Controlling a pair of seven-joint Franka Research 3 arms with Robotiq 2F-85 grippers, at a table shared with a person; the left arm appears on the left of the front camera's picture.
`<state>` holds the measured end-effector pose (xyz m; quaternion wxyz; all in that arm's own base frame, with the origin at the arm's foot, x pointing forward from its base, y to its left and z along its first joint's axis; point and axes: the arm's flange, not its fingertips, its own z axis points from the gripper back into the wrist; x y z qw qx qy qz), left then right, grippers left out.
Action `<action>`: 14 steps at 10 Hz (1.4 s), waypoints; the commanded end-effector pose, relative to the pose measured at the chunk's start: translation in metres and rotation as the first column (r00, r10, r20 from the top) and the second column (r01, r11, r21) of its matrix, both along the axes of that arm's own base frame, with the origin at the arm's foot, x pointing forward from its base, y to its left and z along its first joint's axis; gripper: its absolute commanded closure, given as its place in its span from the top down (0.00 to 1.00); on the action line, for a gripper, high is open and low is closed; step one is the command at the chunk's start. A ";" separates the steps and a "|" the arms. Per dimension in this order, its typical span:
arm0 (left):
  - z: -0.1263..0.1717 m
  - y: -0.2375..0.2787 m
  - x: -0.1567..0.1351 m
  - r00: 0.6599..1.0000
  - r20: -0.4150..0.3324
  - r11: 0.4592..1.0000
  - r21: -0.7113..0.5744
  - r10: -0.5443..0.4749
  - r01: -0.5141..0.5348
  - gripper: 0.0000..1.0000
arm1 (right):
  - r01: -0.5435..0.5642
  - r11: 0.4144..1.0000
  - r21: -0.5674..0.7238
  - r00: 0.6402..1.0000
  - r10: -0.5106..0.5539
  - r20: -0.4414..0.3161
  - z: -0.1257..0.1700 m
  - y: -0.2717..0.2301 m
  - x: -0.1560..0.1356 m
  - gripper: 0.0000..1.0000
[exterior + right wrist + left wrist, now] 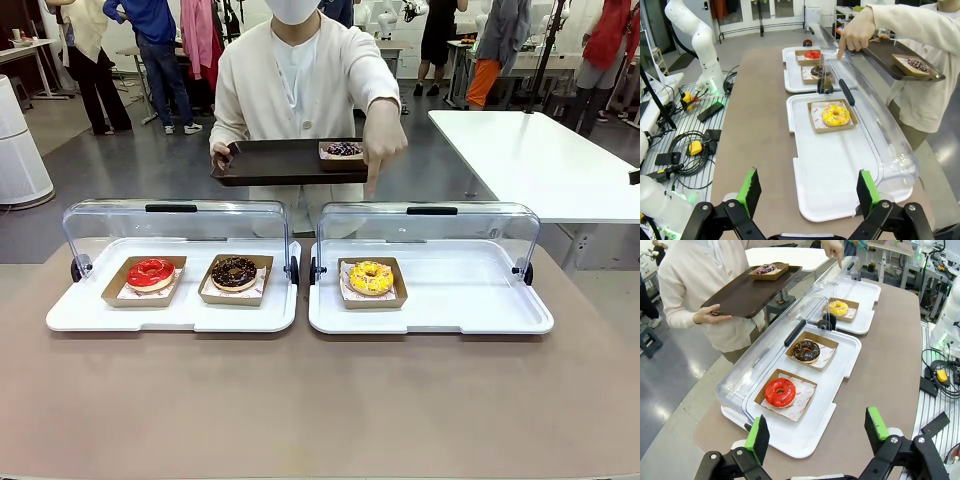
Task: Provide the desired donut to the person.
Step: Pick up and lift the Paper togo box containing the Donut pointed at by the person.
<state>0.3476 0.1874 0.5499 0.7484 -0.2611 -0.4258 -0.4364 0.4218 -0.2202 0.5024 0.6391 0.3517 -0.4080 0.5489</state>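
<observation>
Right gripper [808,180], left gripper [817,422] wide open, empty. Yellow donut [835,114] ahead of right: likely soft, light, smearable; grip cardboard tray [832,129] edge.

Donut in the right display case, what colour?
Yellow-glazed round donut, lightly sprinkled; right wrist view shows it best.
</observation>
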 end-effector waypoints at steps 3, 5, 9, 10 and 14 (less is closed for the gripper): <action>0.001 -0.001 0.001 1.000 0.004 1.000 -0.002 0.002 -0.002 1.00 | 0.011 1.000 -0.003 1.000 -0.011 0.000 -0.004 0.002 -0.001 1.00; 0.001 -0.001 0.001 1.000 0.004 1.000 -0.002 0.002 -0.002 1.00 | 0.011 1.000 -0.003 1.000 -0.011 0.000 -0.004 0.002 -0.001 1.00; 0.001 -0.001 0.001 1.000 0.004 1.000 -0.002 0.002 -0.002 1.00 | 0.011 1.000 -0.003 1.000 -0.011 0.000 -0.004 0.002 -0.001 1.00; 0.001 -0.001 0.001 1.000 0.004 1.000 -0.002 0.002 -0.002 1.00 | 0.000 1.000 0.000 1.000 0.000 0.000 0.000 0.000 0.000 1.00; 0.001 -0.001 0.001 1.000 0.004 1.000 -0.002 0.002 -0.002 1.00 | -0.236 0.897 -0.374 0.965 0.170 -0.200 0.094 0.087 0.048 1.00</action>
